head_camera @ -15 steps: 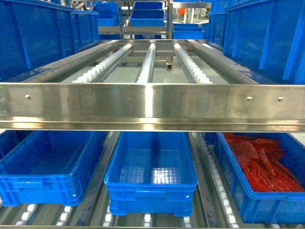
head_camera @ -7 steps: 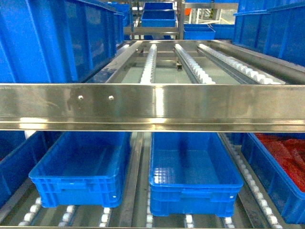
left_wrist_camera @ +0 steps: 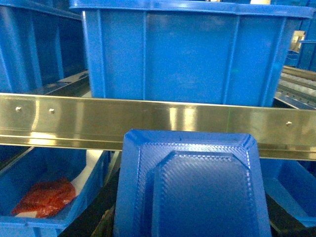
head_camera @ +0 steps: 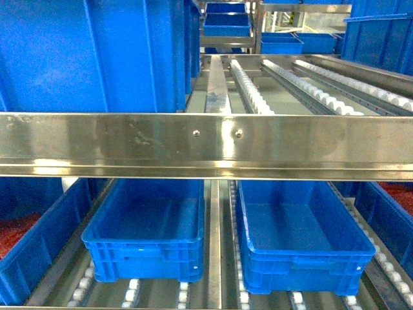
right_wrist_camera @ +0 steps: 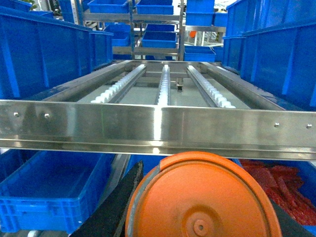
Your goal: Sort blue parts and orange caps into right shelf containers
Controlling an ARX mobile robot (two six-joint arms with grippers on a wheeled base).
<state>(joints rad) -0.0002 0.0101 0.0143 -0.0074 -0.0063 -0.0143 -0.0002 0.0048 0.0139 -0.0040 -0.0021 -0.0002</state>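
In the left wrist view a blue part (left_wrist_camera: 190,182), blocky with a raised squared middle, fills the lower centre, and my left gripper (left_wrist_camera: 190,219) is shut on it with dark fingers (left_wrist_camera: 96,217) showing at its sides. The right wrist view shows a round orange cap (right_wrist_camera: 202,197) with a rim, held in my shut right gripper (right_wrist_camera: 202,224); a black finger (right_wrist_camera: 116,207) lies along its left. Both hang in front of a steel shelf rail (head_camera: 206,145). Two empty blue containers (head_camera: 145,261) (head_camera: 303,268) sit on the lower shelf. Neither gripper appears in the head view.
Tall blue bins (head_camera: 90,58) stand on the upper roller shelf at left. Lower bins at far left (head_camera: 32,258) and far right (head_camera: 390,216) hold red packets. White roller tracks (head_camera: 248,90) run back along the upper shelf, with more blue bins behind.
The head view has swung left: the two empty bins slid rightward in the picture, the red-filled right bin is nearly out of view, and a tall bin now fills the upper left.
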